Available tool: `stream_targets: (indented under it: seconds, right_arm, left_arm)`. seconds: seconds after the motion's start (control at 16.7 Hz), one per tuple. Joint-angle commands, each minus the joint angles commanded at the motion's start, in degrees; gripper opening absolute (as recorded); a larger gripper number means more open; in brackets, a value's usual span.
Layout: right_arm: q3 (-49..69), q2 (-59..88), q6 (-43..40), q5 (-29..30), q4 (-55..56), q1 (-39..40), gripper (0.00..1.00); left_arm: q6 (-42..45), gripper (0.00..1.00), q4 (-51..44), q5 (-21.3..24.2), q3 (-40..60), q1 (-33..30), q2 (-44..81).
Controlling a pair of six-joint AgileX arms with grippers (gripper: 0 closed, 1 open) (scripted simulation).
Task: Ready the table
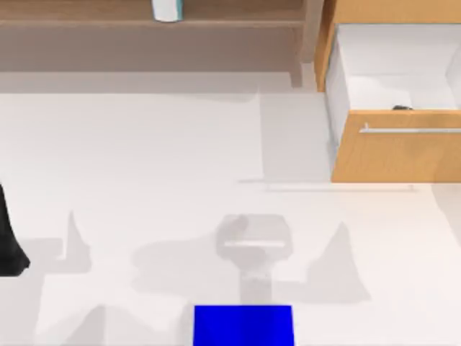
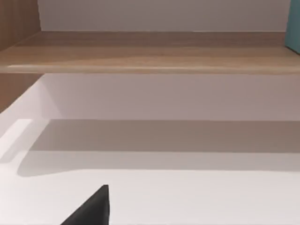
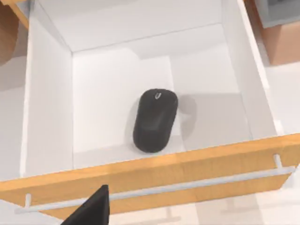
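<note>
L arm (image 1: 10,238) low at table's left edge; R gripper finger (image 3: 91,211) dark, pointing down.

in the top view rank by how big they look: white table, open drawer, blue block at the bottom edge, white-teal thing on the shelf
1. table
2. open drawer
3. blue block, cut off by the bottom edge, so only its visible part counts
4. white-teal thing, also cropped, at the top edge

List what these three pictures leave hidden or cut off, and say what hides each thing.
- Mouse: in the top view the drawer front covers all but a dark sliver.
- White-and-teal object on the shelf: cut by the top view's upper edge.
- Blue pad: cut by the lower edge.
- Left arm: cut by the left edge.
</note>
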Motion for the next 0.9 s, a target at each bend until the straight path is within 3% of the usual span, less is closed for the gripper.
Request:
stream_targets:
  seconds: [0.48, 0.9]
  right_arm:
    - [44.75, 51.66, 8.82, 1.26, -23.76, 3.75, 1.0]
    - [64.27, 72.94, 13.93, 1.82, -35.04, 4.64, 1.0]
  left_arm:
    - [0.0, 1.0, 0.0, 0.0, 0.0, 0.0, 0.0]
    - [0.0, 1.0, 0.0, 0.0, 0.0, 0.0, 0.0]
